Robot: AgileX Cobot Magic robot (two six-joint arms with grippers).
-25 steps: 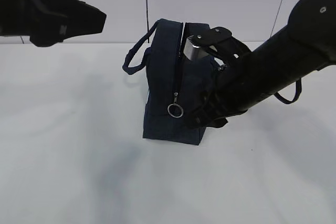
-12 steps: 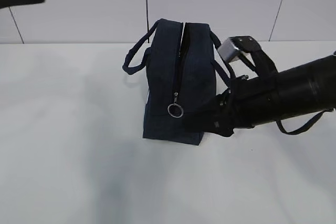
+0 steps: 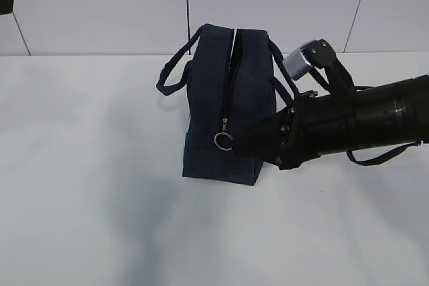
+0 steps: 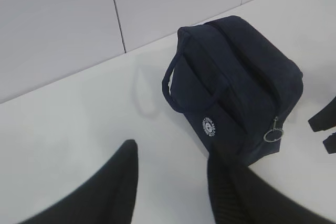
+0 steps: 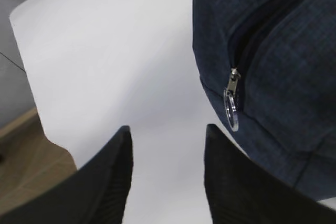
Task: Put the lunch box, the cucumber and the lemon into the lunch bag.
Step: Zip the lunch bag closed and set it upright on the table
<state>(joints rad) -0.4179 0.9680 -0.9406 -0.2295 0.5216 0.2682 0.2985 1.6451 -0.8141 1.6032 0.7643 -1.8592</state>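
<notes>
I see both claws spread, empty; my right gripper [image 5: 167, 174] near the ring pull [image 5: 231, 109] could topple the lunch bag [image 3: 224, 105].

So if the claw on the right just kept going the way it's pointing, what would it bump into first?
Probably the bare white table. The right claw is open and empty; the lunch bag and its ring pull sit just off to the side, though depth is unclear.
</notes>
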